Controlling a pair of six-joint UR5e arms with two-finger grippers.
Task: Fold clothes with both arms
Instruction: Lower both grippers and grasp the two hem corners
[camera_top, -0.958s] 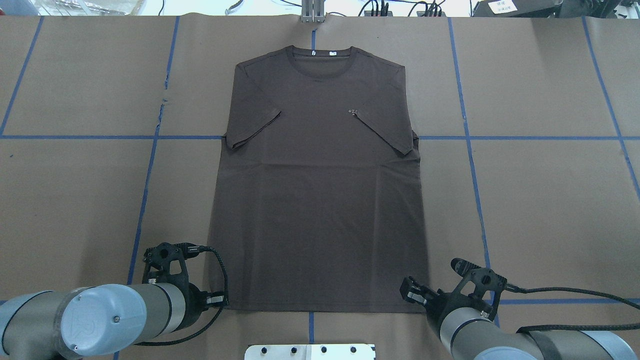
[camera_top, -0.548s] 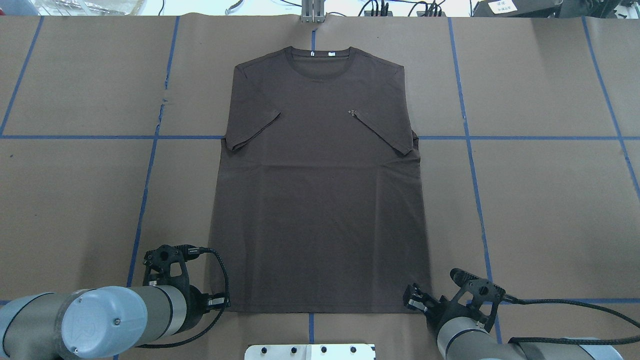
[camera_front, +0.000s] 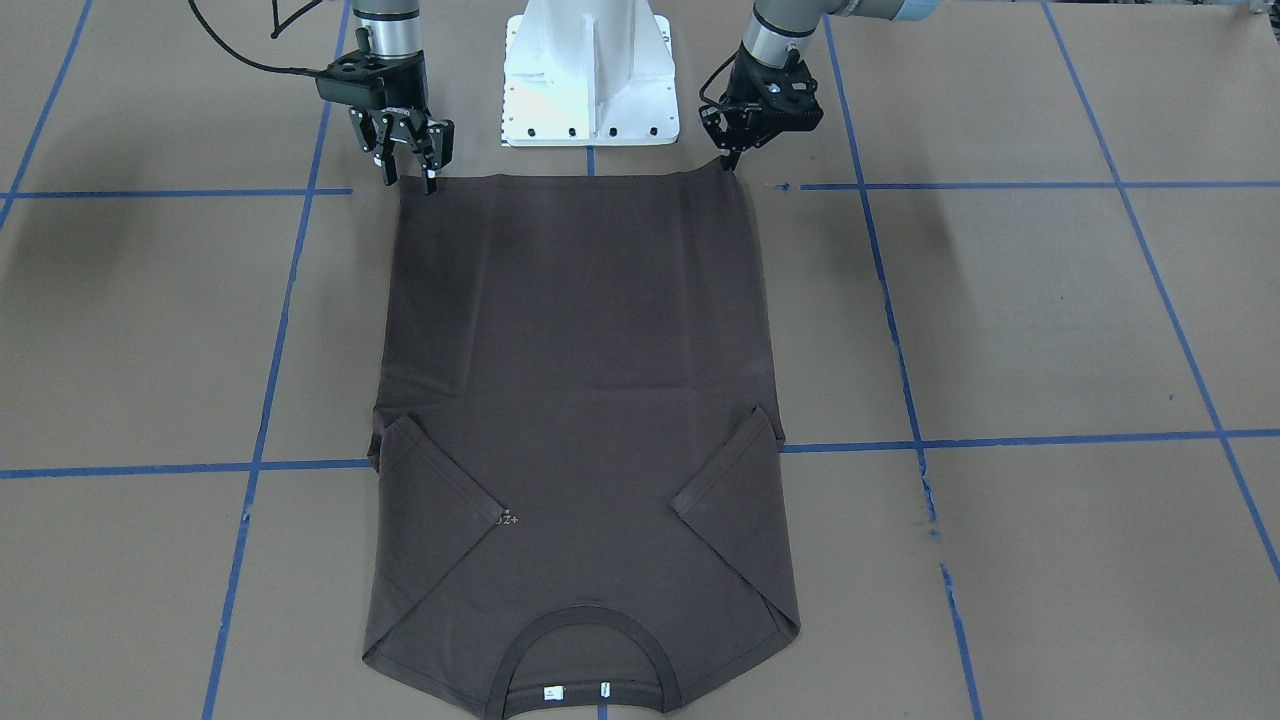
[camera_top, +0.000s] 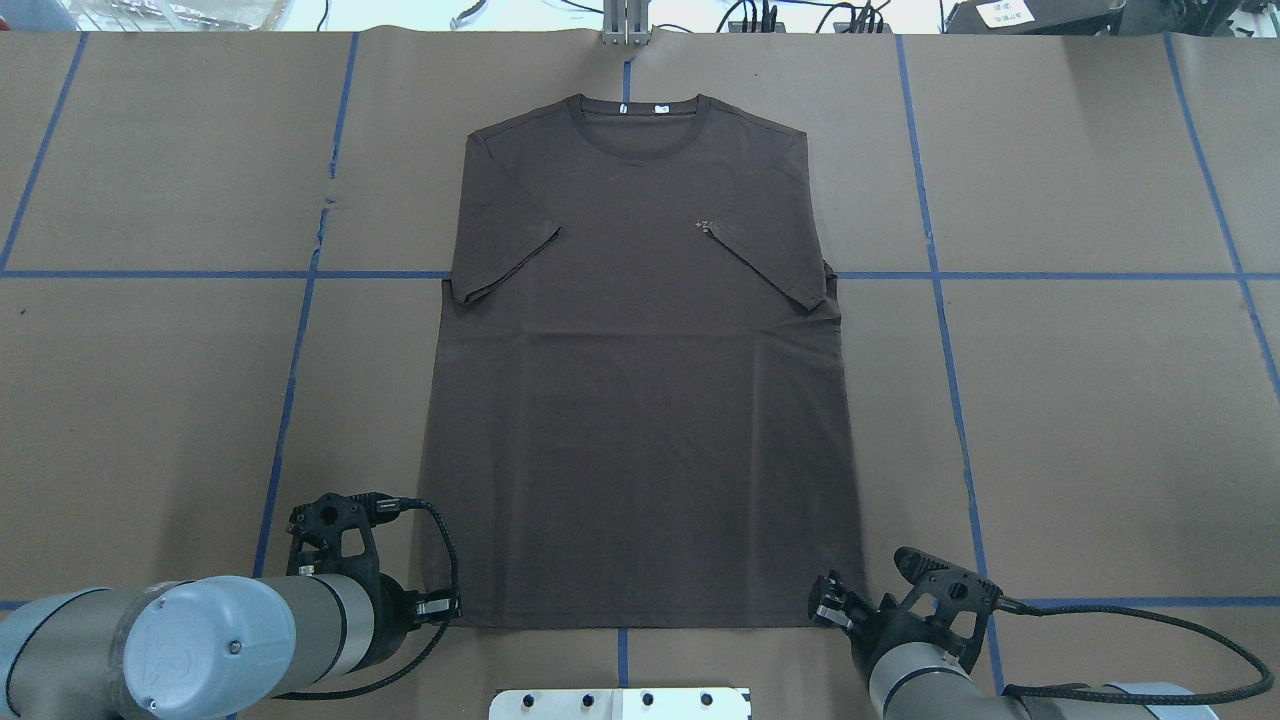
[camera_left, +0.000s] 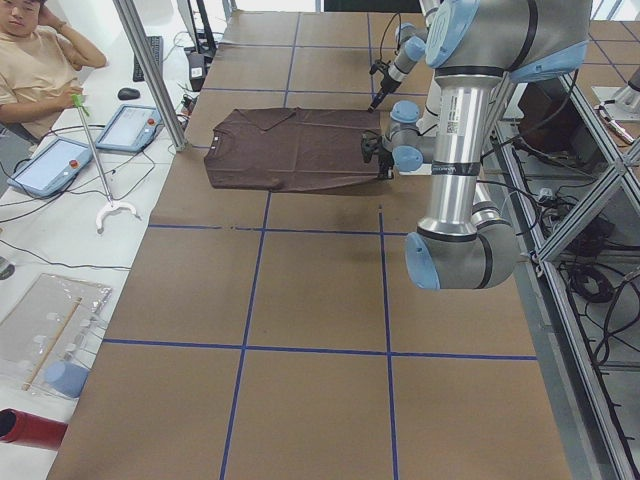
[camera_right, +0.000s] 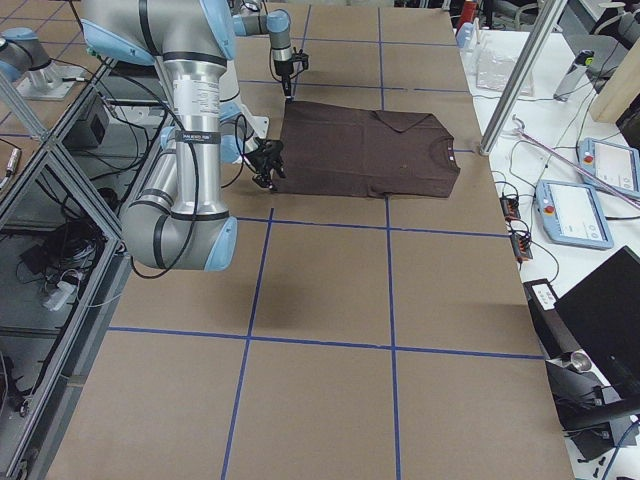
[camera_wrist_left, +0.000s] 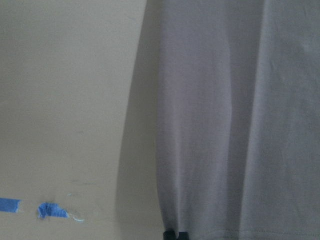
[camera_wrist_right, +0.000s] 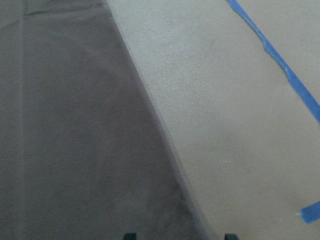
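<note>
The dark brown T-shirt (camera_top: 640, 400) lies flat on the brown table, collar (camera_top: 636, 110) at the far side, both sleeves folded inward, hem toward me. It also shows in the front view (camera_front: 570, 350). My left gripper (camera_front: 728, 166) is shut on the hem's left corner, low at the table; the left wrist view shows its tips (camera_wrist_left: 175, 235) close together on the cloth edge. My right gripper (camera_front: 408, 180) is open at the hem's right corner; its fingertips stand wide apart across the shirt's side edge (camera_wrist_right: 150, 115). Overhead, the grippers sit at the left (camera_top: 445, 605) and right (camera_top: 826, 607) hem corners.
The white pedestal base (camera_front: 588, 70) stands just behind the hem between the arms. Blue tape lines (camera_top: 290, 400) grid the brown table cover. A metal post (camera_top: 625, 25) stands at the far edge. An operator (camera_left: 40, 50) sits beyond the table end with tablets.
My right gripper has moved back toward the robot and lower, to the hem's right corner. My left gripper has barely shifted. The shirt lies as before.
</note>
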